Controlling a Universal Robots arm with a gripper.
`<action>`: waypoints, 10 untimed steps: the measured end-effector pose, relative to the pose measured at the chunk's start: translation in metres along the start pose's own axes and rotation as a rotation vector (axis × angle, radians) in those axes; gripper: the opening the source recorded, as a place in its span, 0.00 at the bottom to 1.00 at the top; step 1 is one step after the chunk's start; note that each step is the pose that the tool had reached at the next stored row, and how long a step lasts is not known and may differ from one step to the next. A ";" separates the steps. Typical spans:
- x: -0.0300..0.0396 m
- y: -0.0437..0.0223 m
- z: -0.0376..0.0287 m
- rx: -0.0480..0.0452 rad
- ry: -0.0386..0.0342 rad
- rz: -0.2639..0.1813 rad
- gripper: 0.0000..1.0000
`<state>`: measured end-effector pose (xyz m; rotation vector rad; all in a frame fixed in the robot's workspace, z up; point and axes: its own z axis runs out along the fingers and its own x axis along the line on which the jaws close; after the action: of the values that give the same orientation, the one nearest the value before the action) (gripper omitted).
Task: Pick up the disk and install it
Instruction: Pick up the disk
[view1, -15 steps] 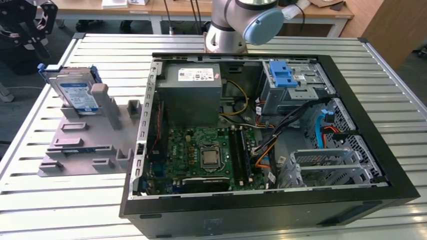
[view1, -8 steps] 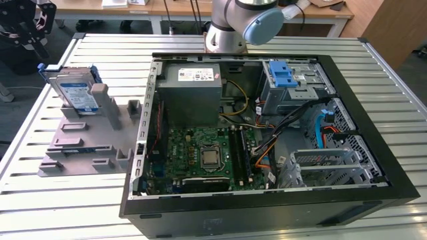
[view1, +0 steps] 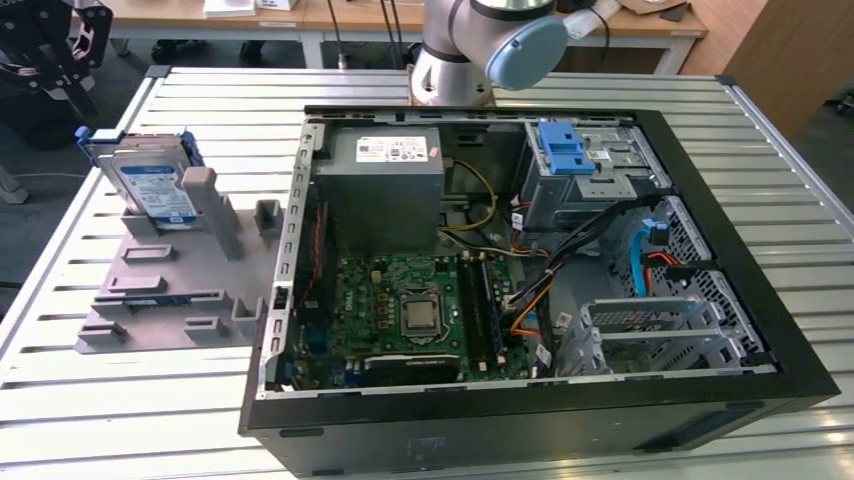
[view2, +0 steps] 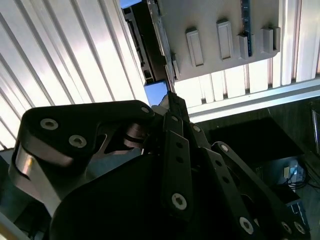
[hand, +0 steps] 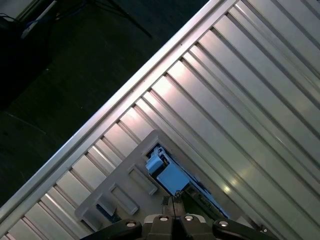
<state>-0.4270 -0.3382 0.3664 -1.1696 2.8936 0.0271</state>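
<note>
At nine o'clock from the open computer case (view1: 534, 410) in the exterior view, the disk (view1: 150, 185) stands on edge in a slot of the grey fixture plate (view1: 160, 300), label facing outward, blue rails showing at its sides. The gripper (view1: 60, 75) hangs above and behind it, at roughly eleven o'clock from the disk, apart from it. Plate and case both rest on the slatted metal table (view1: 120, 420).

In the second wrist view, the gripper's black linkage crowds the foreground, and past its tip a blue patch of the disk (view2: 156, 92) shows just beside the fixture plate's edge (view2: 225, 55).

In the first wrist view, the gripper (hand: 173, 202) looks down on the disk's narrow top edge (hand: 170, 175) in the fixture plate (hand: 107, 192). The two fingertips appear pressed together with nothing between them, so the claw looks closed and empty.

The step in hand, as I judge it, is the approach for the pick. To do it well, the claw should spread wider than the disk's thickness before it descends, centre on the top edge, and close on the flat metal faces (the plastic rails look a poorer hold). The lift should run straight along the slot, since any tilt could bind the disk against the fixture.
</note>
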 end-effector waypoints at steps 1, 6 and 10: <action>0.0000 0.0000 0.0000 0.0000 0.0000 0.000 0.11; 0.0000 0.0001 0.0001 -0.0016 0.0005 -0.062 0.11; 0.0000 0.0000 0.0003 -0.0034 0.0012 -0.134 0.11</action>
<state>-0.4270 -0.3381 0.3661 -1.3613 2.8099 0.0291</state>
